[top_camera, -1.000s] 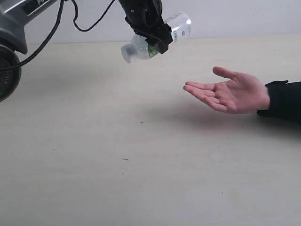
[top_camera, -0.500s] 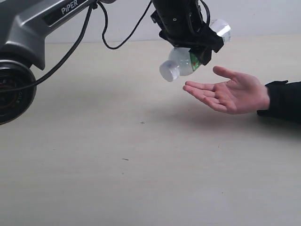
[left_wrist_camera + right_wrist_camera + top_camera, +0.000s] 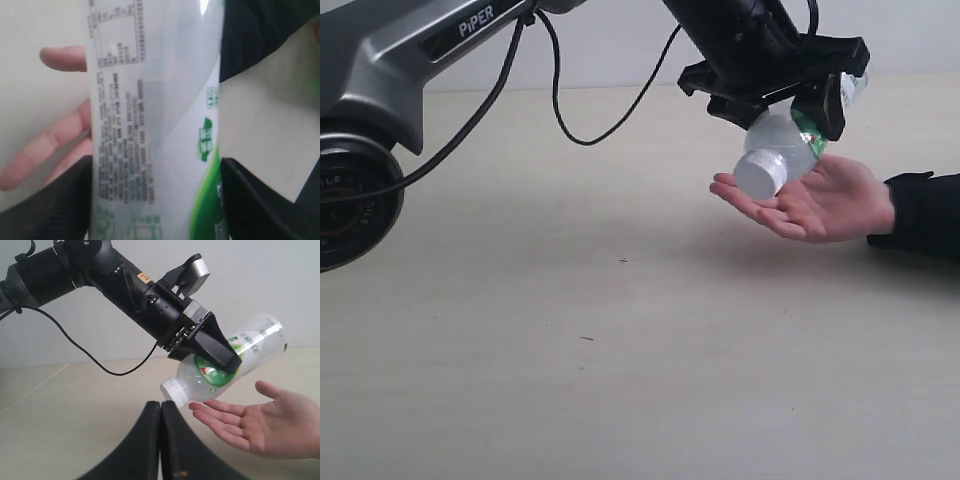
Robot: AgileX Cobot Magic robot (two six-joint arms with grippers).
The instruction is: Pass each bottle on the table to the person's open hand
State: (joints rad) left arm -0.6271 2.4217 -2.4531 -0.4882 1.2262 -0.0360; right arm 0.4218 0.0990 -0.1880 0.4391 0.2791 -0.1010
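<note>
A clear bottle (image 3: 778, 150) with a green-white label and a white cap hangs tilted, cap down, just above the person's open hand (image 3: 825, 205). My left gripper (image 3: 798, 108) is shut on its labelled middle. The left wrist view is filled by the bottle (image 3: 155, 125) between the two black fingers (image 3: 50, 205), with the hand's fingers (image 3: 55, 145) behind it. My right gripper (image 3: 161, 406) is shut and holds nothing. It looks across at the bottle (image 3: 225, 371) and the hand (image 3: 265, 426). What seems to be part of another bottle shows at the right edge of the left wrist view.
The pale beige table (image 3: 570, 350) carries only a few tiny dark specks in the exterior view. A round joint of the left arm is at the left edge, with a black cable (image 3: 590, 120) looping over the table. The person's dark sleeve (image 3: 925, 215) comes in from the right.
My left arm has carried the bottle rightward and slightly up, from above the table left of the hand to just over the palm. The hand has stayed still.
</note>
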